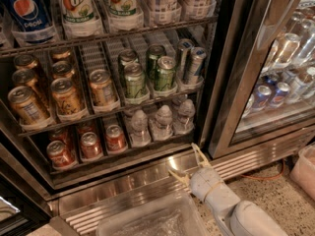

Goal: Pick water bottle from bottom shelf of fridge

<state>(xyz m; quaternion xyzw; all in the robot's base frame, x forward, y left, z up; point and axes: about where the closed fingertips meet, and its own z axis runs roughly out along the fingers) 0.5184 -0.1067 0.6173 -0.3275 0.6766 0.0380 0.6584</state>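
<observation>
Three small clear water bottles with white caps stand in a row on the bottom shelf (123, 157) of the open fridge (226, 82): left (138, 127), middle (163, 122), right (185, 115). Red cans (91, 145) stand left of them on the same wire rack. My gripper (186, 164) is low in front of the fridge's steel base, below and a little right of the bottles and apart from them. Its two pale fingers are spread open and hold nothing.
Green cans (165, 73) and orange cans (64, 95) fill the rack above, with large soda bottles (76, 4) on top. A closed glass door (288, 73) with more bottles stands to the right. A clear plastic bin (147, 220) sits below on the floor side.
</observation>
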